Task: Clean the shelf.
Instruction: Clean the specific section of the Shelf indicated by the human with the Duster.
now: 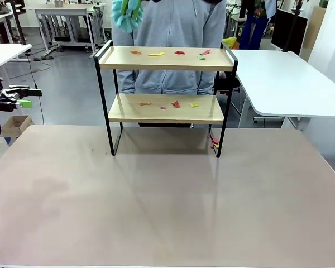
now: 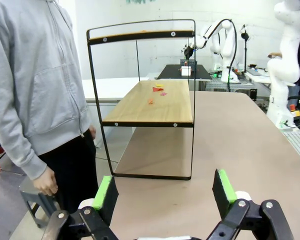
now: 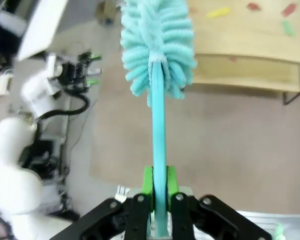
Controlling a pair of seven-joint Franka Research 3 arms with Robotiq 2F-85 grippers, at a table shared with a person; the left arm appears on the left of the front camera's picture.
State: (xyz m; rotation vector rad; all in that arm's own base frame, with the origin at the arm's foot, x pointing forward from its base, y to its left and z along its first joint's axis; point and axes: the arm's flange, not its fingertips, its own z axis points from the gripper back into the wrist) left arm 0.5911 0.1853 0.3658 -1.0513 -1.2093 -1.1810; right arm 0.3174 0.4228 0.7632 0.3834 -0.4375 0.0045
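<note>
The shelf (image 1: pixel 166 84) stands at the table's far side, two light wood boards in a black frame. Small coloured scraps (image 1: pixel 156 53) lie on the top board, and more scraps (image 1: pixel 176 104) on the lower one. High above the shelf's left end hangs a teal fluffy duster (image 1: pixel 125 15). My right gripper (image 3: pixel 159 182) is shut on the duster (image 3: pixel 157 45) by its handle, looking down at the top board (image 3: pixel 250 35). Off the table's left edge, my left gripper (image 1: pixel 23 98) is open and holds nothing. Its green pads (image 2: pixel 107 192) face the shelf (image 2: pixel 145 102) end-on.
A person in a grey hoodie (image 1: pixel 167 33) stands right behind the shelf, one hand (image 2: pixel 45 185) hanging down. A red and yellow scrap (image 1: pixel 214 143) lies on the table by the shelf's right leg. A white table (image 1: pixel 285 78) stands to the right. The near tabletop (image 1: pixel 167 201) is bare.
</note>
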